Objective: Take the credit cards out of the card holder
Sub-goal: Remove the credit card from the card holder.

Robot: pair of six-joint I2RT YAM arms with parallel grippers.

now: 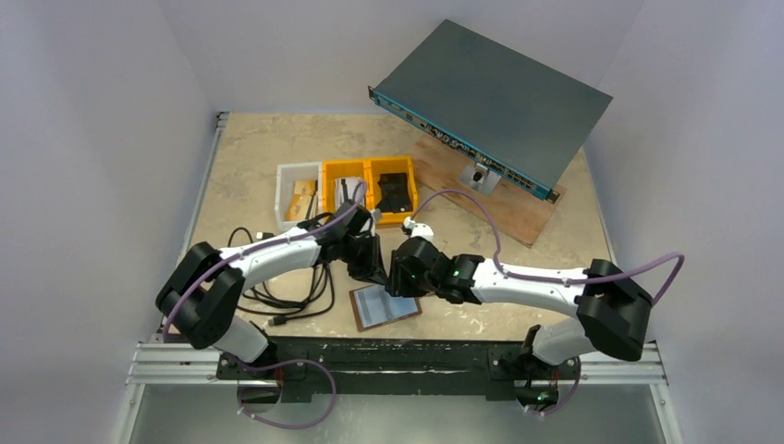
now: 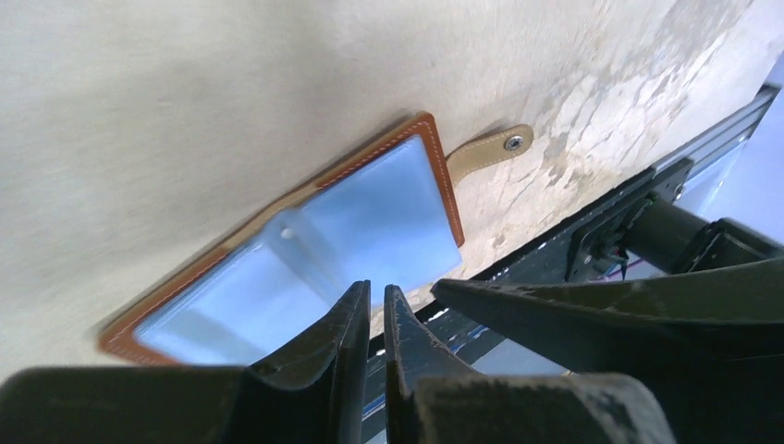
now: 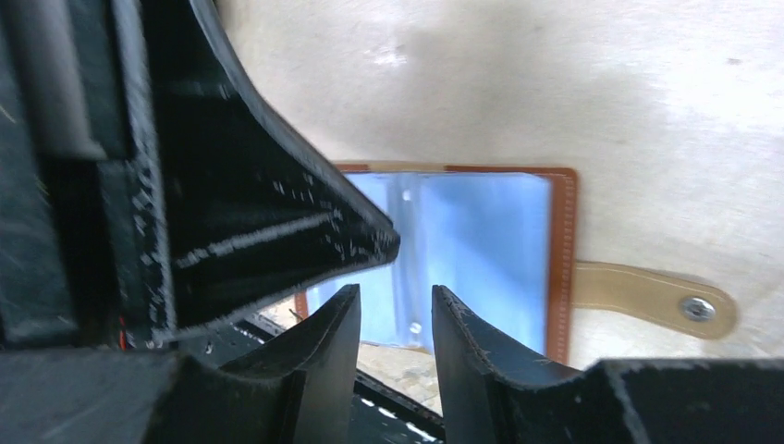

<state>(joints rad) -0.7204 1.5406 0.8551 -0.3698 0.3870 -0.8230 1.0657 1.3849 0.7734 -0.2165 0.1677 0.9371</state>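
Robot arms: two, white with black joints, the left arm and the right arm
Grippers: two, black and two-fingered, the left gripper and the right gripper
Card holder: one brown leather-like folding card holder
Pocket leaves: two silvery-blue clear pocket leaves showing inside it
Strap: one tan snap strap with one metal stud
Yellow bins: two yellow plastic bins
White bin: one white plastic bin
Credit cards: tan credit cards in the white bin, number cannot be told
Black object: one chunky black object
Metal box: one flat grey-blue metal box
Board: one plywood board
Cables: one tangle of black cables, strands too many to count
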